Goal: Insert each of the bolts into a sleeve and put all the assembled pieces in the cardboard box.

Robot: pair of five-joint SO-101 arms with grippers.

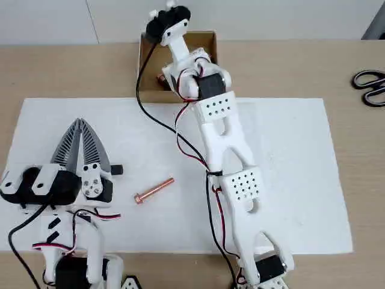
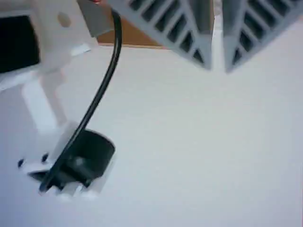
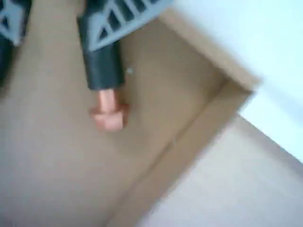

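A copper bolt [image 1: 154,189] lies loose on the white sheet [image 1: 289,180], right of my left gripper [image 1: 80,122]. That gripper rests low over the sheet with its grey fingers [image 2: 189,33] together and nothing between them. My right arm [image 1: 219,120] stretches to the cardboard box [image 1: 207,37] at the table's back. Inside the box, a black sleeve [image 3: 102,66] with a copper bolt head [image 3: 110,116] sticking out lies against one finger [image 3: 118,16] of my right gripper [image 3: 52,33]. Its fingers stand wider apart than the sleeve. From above, the bolt head [image 1: 161,77] shows in the box.
Scissors [image 1: 370,87] lie at the table's far right. The right arm's black cable [image 1: 150,114] trails across the sheet from the box toward its base. The box wall [image 3: 189,146] rises close beside the right gripper.
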